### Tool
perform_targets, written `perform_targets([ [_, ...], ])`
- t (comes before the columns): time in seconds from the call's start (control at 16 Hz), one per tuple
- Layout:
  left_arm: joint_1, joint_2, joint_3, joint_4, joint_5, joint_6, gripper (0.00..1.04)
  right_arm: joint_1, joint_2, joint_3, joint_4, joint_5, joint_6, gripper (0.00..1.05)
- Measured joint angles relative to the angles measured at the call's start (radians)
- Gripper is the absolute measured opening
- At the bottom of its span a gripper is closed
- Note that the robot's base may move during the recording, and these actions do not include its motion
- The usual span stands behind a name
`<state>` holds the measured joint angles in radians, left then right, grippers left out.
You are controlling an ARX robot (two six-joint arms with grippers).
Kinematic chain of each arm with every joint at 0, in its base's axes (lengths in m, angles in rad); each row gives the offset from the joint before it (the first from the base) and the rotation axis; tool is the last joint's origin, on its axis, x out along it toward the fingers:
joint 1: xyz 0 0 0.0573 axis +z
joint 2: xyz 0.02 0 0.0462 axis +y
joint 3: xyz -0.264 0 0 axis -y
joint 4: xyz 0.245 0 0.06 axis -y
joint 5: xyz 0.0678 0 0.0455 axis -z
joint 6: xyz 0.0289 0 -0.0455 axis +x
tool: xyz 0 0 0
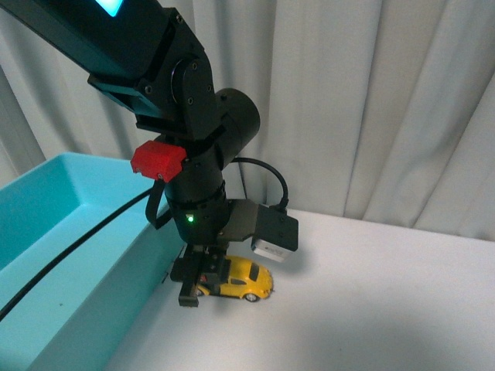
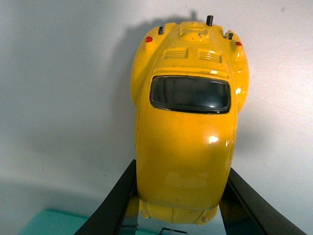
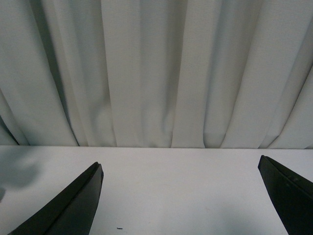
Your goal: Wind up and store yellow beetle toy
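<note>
The yellow beetle toy (image 1: pixel 246 280) is a small glossy car on the white table (image 1: pixel 371 309), right beside the teal bin. My left gripper (image 1: pixel 203 284) comes down from above and is shut on the car's near end. In the left wrist view the yellow beetle toy (image 2: pixel 188 122) fills the middle, dark window facing up, with a black finger pressed on each of its sides; the left gripper (image 2: pixel 178 196) clamps its rounded end. My right gripper (image 3: pixel 181 191) is open over bare table, nothing between its fingers (image 3: pixel 73 205). It is out of the front view.
A large teal bin (image 1: pixel 69 255) stands at the left, its wall close to the car. A black cable (image 1: pixel 77 247) crosses over it. White curtains (image 1: pixel 348 100) hang behind the table.
</note>
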<state>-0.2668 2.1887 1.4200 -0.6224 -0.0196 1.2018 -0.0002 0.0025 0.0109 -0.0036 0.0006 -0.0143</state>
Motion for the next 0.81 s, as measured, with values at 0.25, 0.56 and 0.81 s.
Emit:
perform_targets([
  [0.25, -0.009, -0.113, 0.043, -0.066, 0.171, -0.106, 0.39, 0.000, 0.000, 0.000, 0.000, 0.000, 0.000, 0.98],
  [0.56, 0.103, -0.355, 0.097, -0.102, 0.383, -0.292, 0.39, 0.000, 0.000, 0.000, 0.000, 0.000, 0.000, 0.98],
  [0.81, 0.315, -0.515, 0.027, 0.061, 0.455, -0.568, 0.39, 0.000, 0.000, 0.000, 0.000, 0.000, 0.000, 0.98],
])
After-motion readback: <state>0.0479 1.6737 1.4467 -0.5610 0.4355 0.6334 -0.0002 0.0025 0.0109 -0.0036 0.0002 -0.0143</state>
